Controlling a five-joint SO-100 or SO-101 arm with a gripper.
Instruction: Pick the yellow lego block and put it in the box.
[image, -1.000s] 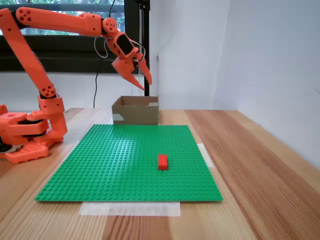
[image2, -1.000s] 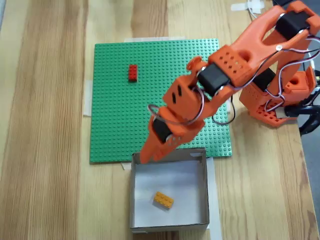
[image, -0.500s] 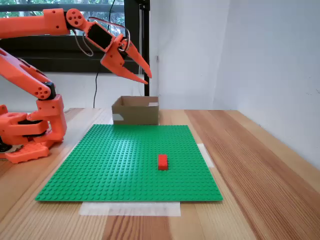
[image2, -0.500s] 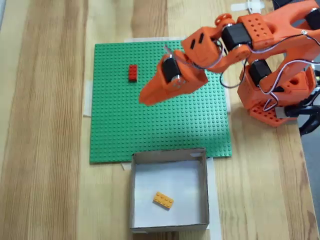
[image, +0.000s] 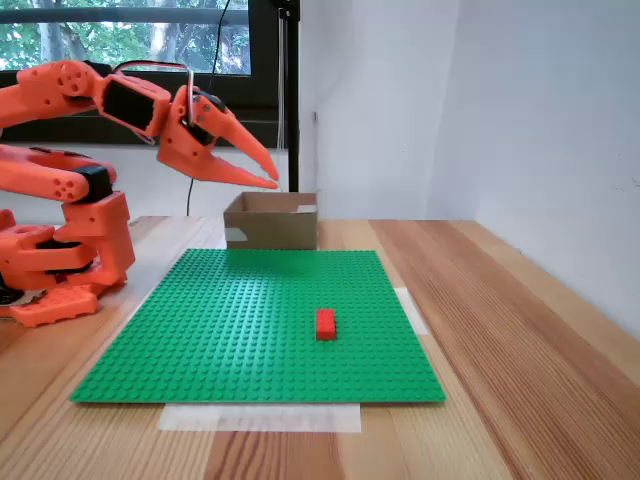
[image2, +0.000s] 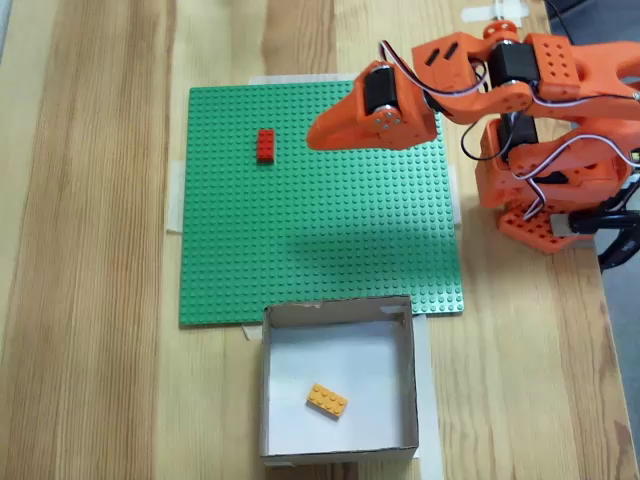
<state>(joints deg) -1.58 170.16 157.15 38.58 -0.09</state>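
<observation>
Pale wood table (image2: 90, 250) carries a green baseplate (image2: 320, 230) beneath a window and white wall. The gripper (image: 265, 172), slightly parted and empty, hangs above it. The yellow lego block (image2: 327, 400) lies inside the box (image2: 340, 455).

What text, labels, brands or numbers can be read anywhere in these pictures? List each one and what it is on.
None. No readable writing shows on the box, the yellow lego block, the red brick, the green baseplate or the orange arm in either fixed view.
</observation>
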